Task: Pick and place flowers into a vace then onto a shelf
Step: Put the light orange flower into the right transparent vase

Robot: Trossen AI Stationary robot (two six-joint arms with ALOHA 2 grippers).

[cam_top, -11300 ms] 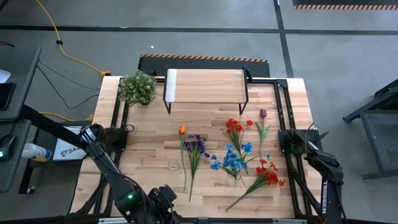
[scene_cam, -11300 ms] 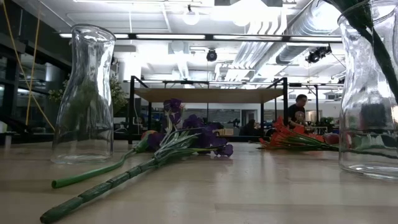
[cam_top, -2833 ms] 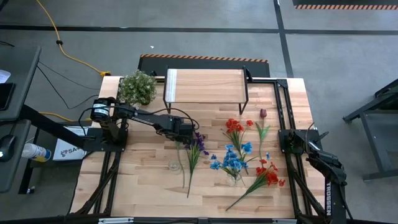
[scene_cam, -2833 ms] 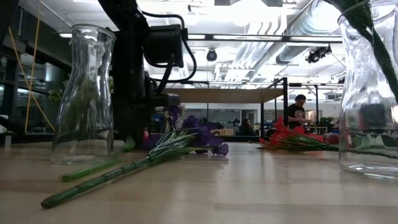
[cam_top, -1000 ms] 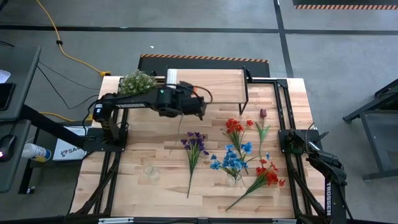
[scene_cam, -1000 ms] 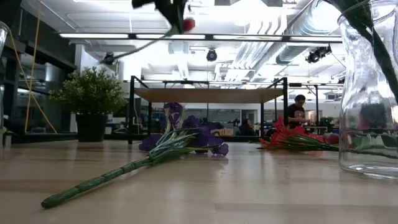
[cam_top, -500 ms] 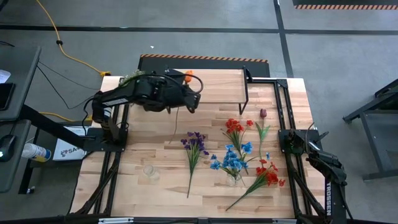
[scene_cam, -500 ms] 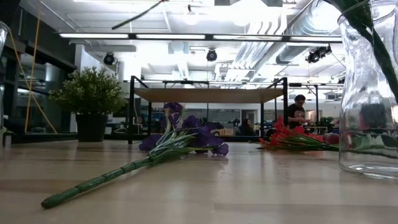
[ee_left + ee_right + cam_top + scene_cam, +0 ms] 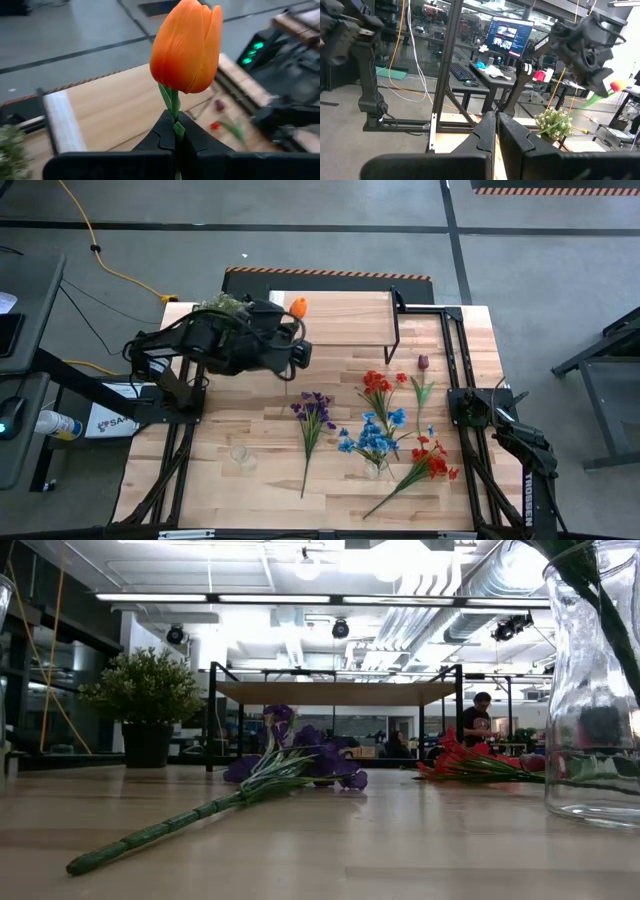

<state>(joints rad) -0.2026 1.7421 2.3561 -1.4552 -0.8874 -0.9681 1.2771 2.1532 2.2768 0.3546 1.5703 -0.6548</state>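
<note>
Left gripper (image 9: 175,131) pulled back, orange tulip (image 9: 297,307) held; potted plant (image 9: 222,304) beneath

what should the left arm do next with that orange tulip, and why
Probably carry it toward the empty glass vase and tip it stem-down: the left gripper is shut on the orange tulip, held in the air beside the shelf, far from that vase.

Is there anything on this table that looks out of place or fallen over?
Nothing is spilled or broken. One oddity: the empty glass vase sits near the table's front left, away from the loose flowers. The left gripper holds the orange tulip by its stem, tilted well over, high above the shelf.
</note>
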